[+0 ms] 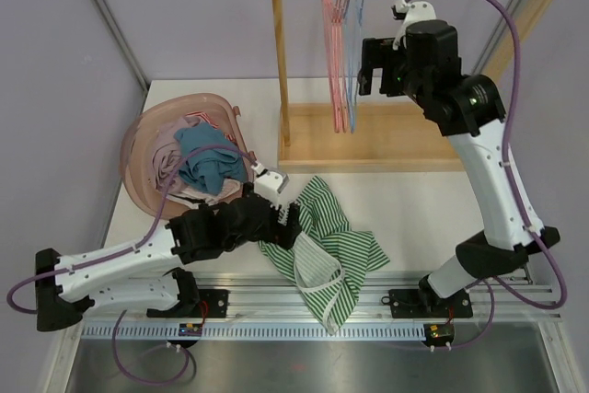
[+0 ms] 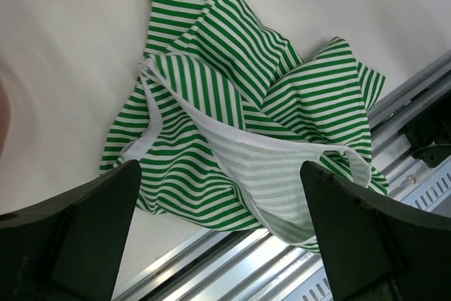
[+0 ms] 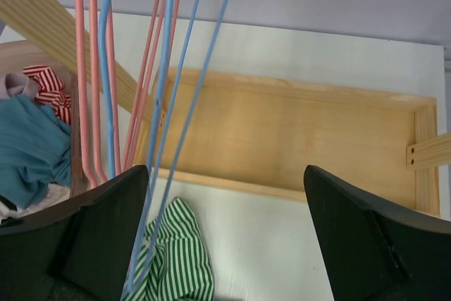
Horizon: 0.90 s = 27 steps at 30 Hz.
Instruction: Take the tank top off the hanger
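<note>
Green-striped tank top (image 1: 327,236) loose on table (image 1: 409,200)

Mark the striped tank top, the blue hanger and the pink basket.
tank top (image 1: 352,244): top external view, on the striped body fabric lying on the table.
blue hanger (image 3: 166,40): right wrist view, on one of its hanging wire sides.
basket (image 1: 138,131): top external view, on its left wall below the rim.
</note>
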Motion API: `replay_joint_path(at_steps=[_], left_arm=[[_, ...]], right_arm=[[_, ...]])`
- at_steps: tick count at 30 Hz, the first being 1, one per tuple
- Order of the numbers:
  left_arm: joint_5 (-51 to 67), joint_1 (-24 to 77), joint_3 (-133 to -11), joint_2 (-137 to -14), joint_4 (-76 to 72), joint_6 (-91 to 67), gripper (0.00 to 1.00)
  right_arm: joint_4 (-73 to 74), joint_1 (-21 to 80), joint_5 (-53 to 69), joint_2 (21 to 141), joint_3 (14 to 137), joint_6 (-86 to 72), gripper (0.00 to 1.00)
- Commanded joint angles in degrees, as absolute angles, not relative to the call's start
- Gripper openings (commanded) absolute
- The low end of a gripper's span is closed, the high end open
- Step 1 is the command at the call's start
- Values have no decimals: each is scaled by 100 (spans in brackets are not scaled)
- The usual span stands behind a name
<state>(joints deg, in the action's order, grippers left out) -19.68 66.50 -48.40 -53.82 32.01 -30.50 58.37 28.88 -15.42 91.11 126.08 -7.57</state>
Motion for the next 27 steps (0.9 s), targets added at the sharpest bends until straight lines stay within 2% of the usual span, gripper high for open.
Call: replay_joint_path(at_steps=[1,3,10,16,23,26,27], left_arm=[[-1995,6925,-4799,-5895,2523,-3208,99],[-2057,7110,-4816,-6195,2435,-3234,99],[-1723,7304,-4746,-7496,1522,-3243,99],[-1766,7304,-4720,-8612,1143,-3313,99],[-2267,7532,-4290,-9228,642,-3805,98],[-2259,7602,-4263,-9509,545,-3885,63],[-2267,7637,-4280,-9571,562,-3911,46]], right_arm=[[5757,2936,-1302,8246,12027,-791,99],[5678,2936,-1135,7649,11639,-817,99],[5125,2936,559,5690,9706,-958,99],[4756,2936,2152,4792,8790,-976,100],[4369,2944,2698,4096,8332,-1203,99],[4263,2936,2953,3929,8253,-1283,99],[4254,2936,3023,3885,8236,-1283,99]])
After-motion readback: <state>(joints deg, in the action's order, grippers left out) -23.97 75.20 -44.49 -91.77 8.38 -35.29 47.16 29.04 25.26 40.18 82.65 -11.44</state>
